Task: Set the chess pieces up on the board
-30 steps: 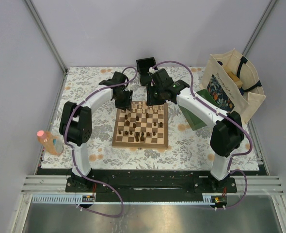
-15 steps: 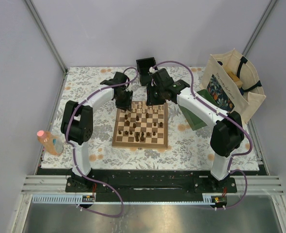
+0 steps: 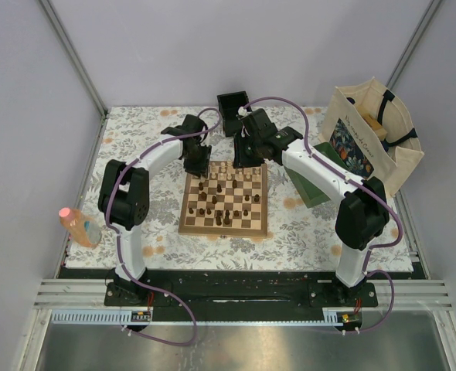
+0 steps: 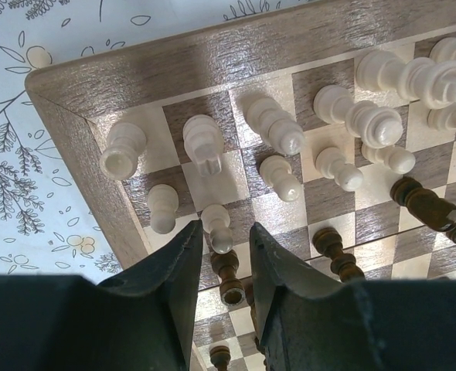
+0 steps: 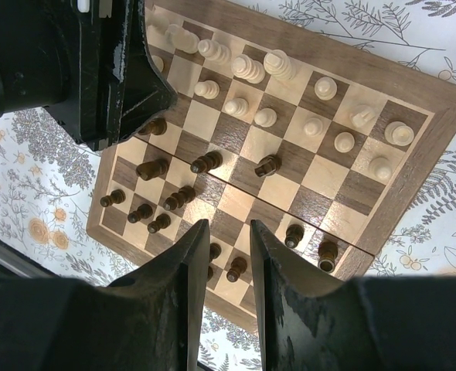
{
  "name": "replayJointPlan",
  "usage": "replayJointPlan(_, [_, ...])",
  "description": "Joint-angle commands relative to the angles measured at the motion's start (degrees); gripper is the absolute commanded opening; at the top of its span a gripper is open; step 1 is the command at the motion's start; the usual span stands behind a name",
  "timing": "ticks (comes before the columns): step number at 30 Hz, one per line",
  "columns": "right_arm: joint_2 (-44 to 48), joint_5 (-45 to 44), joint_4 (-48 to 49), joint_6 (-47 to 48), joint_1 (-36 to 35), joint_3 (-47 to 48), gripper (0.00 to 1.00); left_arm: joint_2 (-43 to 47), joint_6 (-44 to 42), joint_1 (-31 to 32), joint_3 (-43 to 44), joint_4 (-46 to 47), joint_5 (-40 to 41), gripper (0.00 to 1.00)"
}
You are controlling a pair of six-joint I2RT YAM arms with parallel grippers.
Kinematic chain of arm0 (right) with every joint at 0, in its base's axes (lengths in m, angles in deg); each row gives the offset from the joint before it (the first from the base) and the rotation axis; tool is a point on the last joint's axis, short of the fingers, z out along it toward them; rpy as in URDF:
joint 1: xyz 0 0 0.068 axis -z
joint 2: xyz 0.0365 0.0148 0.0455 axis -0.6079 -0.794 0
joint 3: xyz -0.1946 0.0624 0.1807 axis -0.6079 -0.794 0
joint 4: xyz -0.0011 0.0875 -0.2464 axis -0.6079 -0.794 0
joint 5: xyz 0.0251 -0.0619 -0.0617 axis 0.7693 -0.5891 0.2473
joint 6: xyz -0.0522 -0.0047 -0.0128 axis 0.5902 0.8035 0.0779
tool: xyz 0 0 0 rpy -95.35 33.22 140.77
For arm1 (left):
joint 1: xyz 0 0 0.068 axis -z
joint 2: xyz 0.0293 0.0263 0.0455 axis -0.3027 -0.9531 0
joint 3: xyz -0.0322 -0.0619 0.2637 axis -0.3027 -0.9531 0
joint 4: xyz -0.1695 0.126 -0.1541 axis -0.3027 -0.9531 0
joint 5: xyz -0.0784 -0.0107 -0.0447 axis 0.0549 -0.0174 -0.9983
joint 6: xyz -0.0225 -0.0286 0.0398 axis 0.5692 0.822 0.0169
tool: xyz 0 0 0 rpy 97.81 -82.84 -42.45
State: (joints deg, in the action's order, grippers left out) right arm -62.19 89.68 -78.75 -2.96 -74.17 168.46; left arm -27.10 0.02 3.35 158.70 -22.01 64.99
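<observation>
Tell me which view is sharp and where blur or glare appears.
Top external: evenly lit, sharp, yet the chess pieces look tiny. Left wrist: the board is sharp, faint sheen lower right; the left gripper is dark and soft. Right wrist: board sharp, no strong glare.

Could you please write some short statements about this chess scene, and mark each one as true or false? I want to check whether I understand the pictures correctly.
1. The left gripper and the right gripper are both over the far part of the board. True.
2. The left gripper holds a dark piece. False: its jaws are apart and empty, with a cream pawn standing below them.
3. The cream pieces stand toward the far side of the board. True.
4. The pink bottle is at the right edge of the table. False: the pink bottle is at the left edge of the table.
5. The black box sits on the board. False: the black box is behind the board.
</observation>
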Motion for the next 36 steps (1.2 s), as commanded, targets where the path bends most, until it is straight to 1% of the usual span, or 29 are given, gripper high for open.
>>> replayJointPlan(1, [0.88,1.95,2.0,-0.48,0.43,0.45,0.36,0.07,-1.12,0.39,1.94,-0.02,1.75,0.35])
replayJointPlan(4, [0.88,2.03,2.01,-0.57,0.52,0.36,0.36,-0.02,-1.12,0.47,1.94,-0.1,1.57,0.34])
replayJointPlan(8, [0.79,2.21,2.18,-0.65,0.61,0.19,0.36,-0.2,-1.21,0.56,2.29,-0.28,1.57,0.31])
replayJointPlan(16, [0.71,2.21,2.1,-0.65,0.61,0.36,0.36,-0.37,-1.3,0.74,2.55,-0.28,1.13,0.21])
replayJointPlan(21, [0.53,2.21,2.18,-0.65,0.61,0.1,0.36,-0.64,-1.39,0.65,2.82,-0.28,1.31,0.17])
replayJointPlan(32, [0.88,2.12,2.62,-0.92,0.7,-0.95,0.36,-2.66,-0.77,0.74,6.5,-0.37,1.84,0.17])
replayJointPlan(36, [0.88,2.12,2.71,-0.83,0.78,-0.87,0.36,-3.01,-0.77,0.65,6.6,-0.28,2.1,0.17])
